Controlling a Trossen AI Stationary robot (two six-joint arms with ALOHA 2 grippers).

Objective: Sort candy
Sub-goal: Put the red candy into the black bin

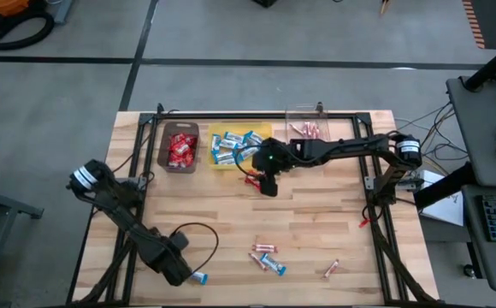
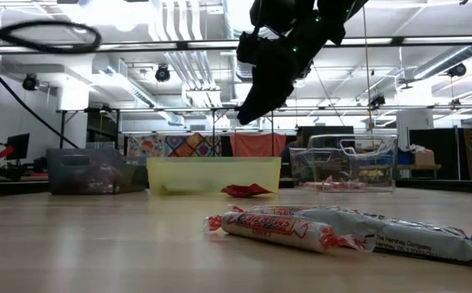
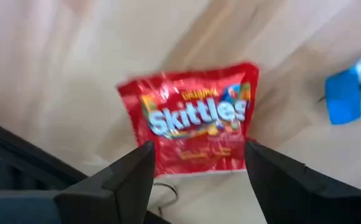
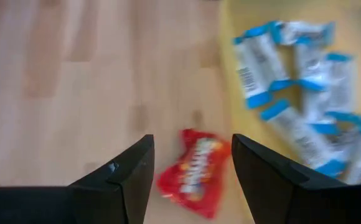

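Our right hand (image 1: 266,185) hangs spread above a red packet (image 4: 193,172) lying on the bench (image 1: 316,231) just outside the yellow bin (image 1: 220,162). Coming down off-centre, we could shove it against the bin wall or catch a blue-and-white bar (image 4: 258,62). Our left hand (image 3: 199,171), also spread and empty, straddles another red packet (image 3: 193,121) near the bench's front edge; a skewed pinch might push it off. Several candies (image 1: 265,257) wait loose

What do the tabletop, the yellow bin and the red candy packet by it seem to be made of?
Tabletop: pale wood, matte, with visible plank seams and grain.
Yellow bin: probably plastic, translucent, light showing through its wall.
Red candy packet: likely thin plastic film, glossy and crinkled.
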